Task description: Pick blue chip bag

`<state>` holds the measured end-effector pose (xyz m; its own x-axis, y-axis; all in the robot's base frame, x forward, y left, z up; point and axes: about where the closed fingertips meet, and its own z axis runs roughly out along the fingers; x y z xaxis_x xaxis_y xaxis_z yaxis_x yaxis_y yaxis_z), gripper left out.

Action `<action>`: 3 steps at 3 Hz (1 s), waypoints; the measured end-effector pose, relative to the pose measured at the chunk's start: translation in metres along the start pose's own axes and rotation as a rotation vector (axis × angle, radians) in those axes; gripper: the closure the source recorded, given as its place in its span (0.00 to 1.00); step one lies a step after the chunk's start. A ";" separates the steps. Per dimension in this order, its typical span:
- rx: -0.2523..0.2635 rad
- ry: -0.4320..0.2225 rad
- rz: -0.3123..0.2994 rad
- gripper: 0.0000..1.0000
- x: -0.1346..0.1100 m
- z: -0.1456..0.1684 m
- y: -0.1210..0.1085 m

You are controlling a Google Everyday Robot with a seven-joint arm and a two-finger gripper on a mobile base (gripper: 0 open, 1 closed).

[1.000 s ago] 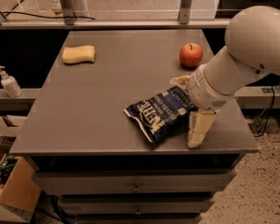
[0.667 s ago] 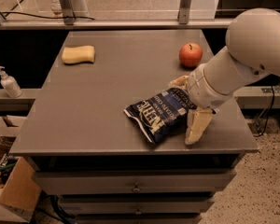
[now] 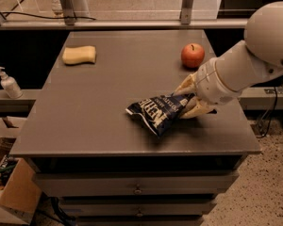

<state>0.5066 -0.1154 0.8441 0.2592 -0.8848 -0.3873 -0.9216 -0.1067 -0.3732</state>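
The blue chip bag is dark navy foil with white lettering and lies near the front right of the grey table. My gripper comes in from the right on a thick white arm. Its cream fingers are closed on the bag's right end, one above and one below. The bag's left end still rests on the table top.
A red apple stands just behind the gripper at the back right. A yellow sponge lies at the back left. The table's front edge is close under the bag. A soap bottle stands on a low ledge at the left.
The lower finger, which hung open below the bag, has swung up and closed on the bag's right end. The bag has shifted slightly.
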 end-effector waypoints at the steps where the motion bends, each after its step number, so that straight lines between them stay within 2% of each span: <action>1: 0.034 -0.050 0.012 0.87 -0.007 -0.017 -0.001; 2: 0.078 -0.135 0.050 1.00 -0.011 -0.040 -0.004; 3: 0.115 -0.248 0.072 1.00 -0.023 -0.064 -0.005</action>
<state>0.4871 -0.1232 0.9089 0.2701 -0.7488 -0.6052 -0.9051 0.0169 -0.4248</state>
